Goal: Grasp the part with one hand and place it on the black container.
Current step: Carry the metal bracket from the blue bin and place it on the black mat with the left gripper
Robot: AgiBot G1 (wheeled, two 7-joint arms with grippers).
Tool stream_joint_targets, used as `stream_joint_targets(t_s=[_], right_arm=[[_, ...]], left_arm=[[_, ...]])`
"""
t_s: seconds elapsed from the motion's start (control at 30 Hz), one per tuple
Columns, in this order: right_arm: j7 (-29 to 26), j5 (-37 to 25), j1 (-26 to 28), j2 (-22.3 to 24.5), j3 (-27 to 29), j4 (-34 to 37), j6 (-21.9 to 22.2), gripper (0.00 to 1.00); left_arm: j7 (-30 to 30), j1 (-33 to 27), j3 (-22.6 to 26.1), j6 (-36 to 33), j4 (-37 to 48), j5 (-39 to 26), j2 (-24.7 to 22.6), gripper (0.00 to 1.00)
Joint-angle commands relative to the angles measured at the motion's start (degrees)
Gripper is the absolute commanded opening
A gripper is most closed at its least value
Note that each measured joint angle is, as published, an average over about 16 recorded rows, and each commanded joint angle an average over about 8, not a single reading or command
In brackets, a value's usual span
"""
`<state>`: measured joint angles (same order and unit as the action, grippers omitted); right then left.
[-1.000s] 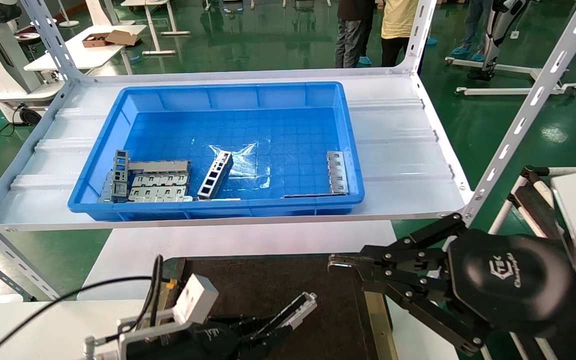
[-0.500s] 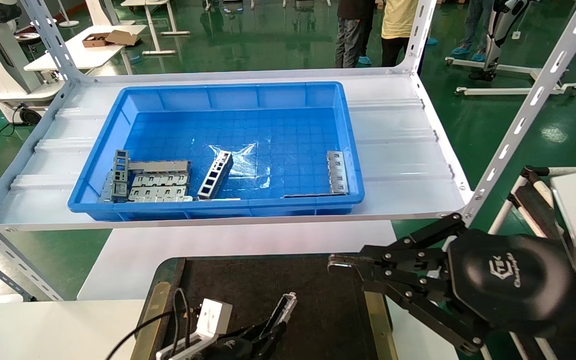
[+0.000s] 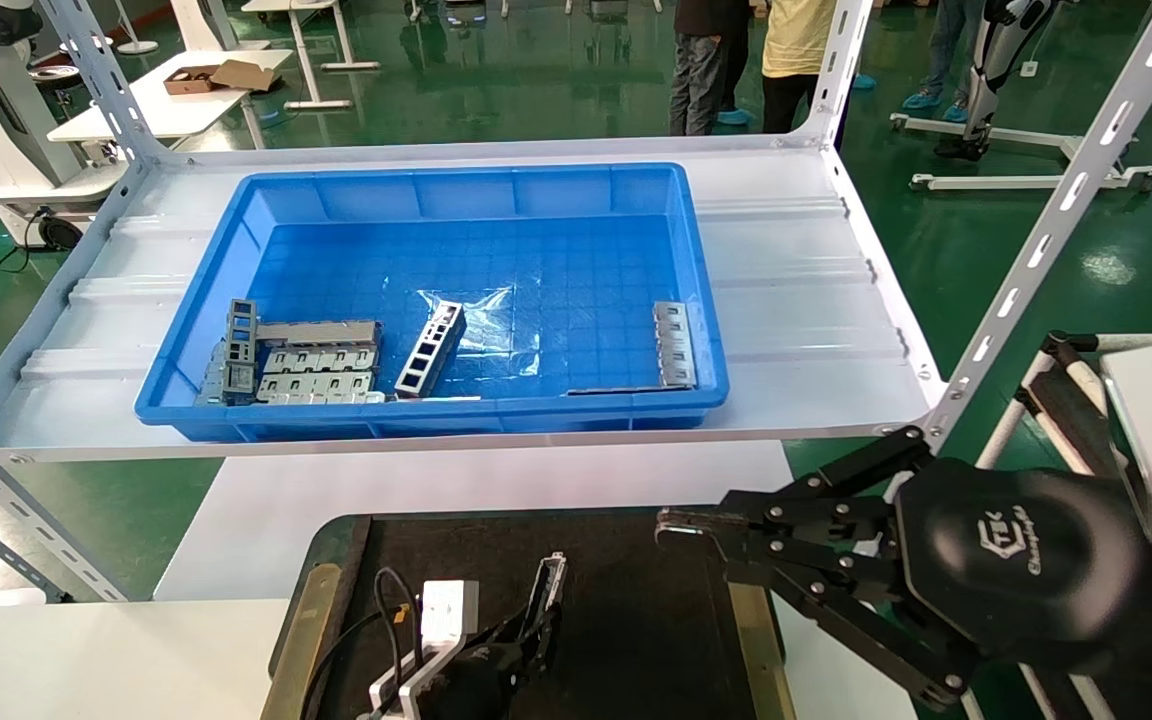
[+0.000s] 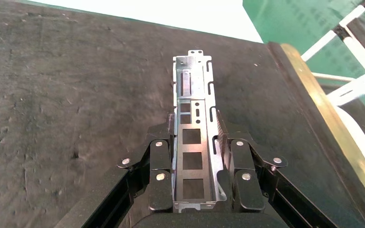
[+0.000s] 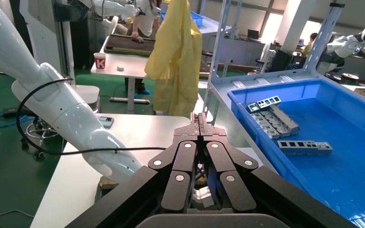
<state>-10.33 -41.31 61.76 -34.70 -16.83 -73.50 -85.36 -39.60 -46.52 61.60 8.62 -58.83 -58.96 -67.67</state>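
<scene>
My left gripper [image 3: 534,632] is shut on the part [image 3: 547,588], a long grey metal channel bar, low over the black container [image 3: 636,620] near its front. In the left wrist view the part [image 4: 190,76] lies lengthwise between my left gripper's [image 4: 193,137] fingers and sticks out forward over the black felt [image 4: 76,95]. I cannot tell whether it touches the felt. My right gripper [image 3: 666,525] is shut and empty, parked over the container's right edge; it also shows in the right wrist view [image 5: 199,118].
A big blue bin [image 3: 436,415] stands on the white shelf behind the container. It holds a ladder-like strip [image 3: 431,350], flat slotted plates [image 3: 316,372] at the left and another plate [image 3: 675,345] at the right. A brass strip [image 4: 323,109] edges the container.
My left gripper has moved down toward the black container with the part, and the part has swung from a slant to point nearly straight away. My right arm has not moved.
</scene>
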Motion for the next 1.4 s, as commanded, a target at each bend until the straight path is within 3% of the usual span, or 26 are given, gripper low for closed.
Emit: stream_joint_targets(t_s=[0.03, 0.43, 0.47, 0.53, 0.7, 0.73, 0.8, 1.4], right_arm=[[0.00, 0.00, 0.00, 0.00, -0.01, 0.00, 0.00, 0.00], [0.02, 0.03, 0.01, 0.02, -0.05, 0.00, 0.02, 0.00], [0.02, 0.03, 0.01, 0.02, -0.05, 0.00, 0.02, 0.04], [0.03, 0.04, 0.01, 0.02, -0.06, 0.00, 0.02, 0.29], [0.04, 0.05, 0.02, 0.03, -0.07, 0.00, 0.03, 0.92], [0.04, 0.05, 0.02, 0.03, -0.08, 0.00, 0.03, 1.00], [0.04, 0.06, 0.02, 0.03, -0.08, 0.00, 0.04, 1.00], [0.07, 0.10, 0.03, 0.06, -0.14, 0.00, 0.06, 1.00]], left_arm=[[0.15, -0.64, 0.85, 1.55, 1.25, 1.15, -1.10, 0.00], [2.51, -3.71, 4.90, 5.89, 5.46, 9.23, -4.63, 0.00], [2.72, -3.83, 5.20, 6.12, 5.46, 9.81, -4.69, 0.03], [3.14, -4.04, 5.80, 6.52, 5.36, 10.92, -4.72, 0.18], [4.18, -4.46, 7.26, 7.40, 4.86, 13.59, -4.55, 0.80], [4.39, -4.55, 7.55, 7.57, 4.73, 14.12, -4.48, 0.90], [4.80, -4.74, 8.11, 7.91, 4.47, 15.12, -4.36, 1.00], [8.34, -5.89, 11.80, 12.01, -1.21, 21.44, -2.29, 1.00]])
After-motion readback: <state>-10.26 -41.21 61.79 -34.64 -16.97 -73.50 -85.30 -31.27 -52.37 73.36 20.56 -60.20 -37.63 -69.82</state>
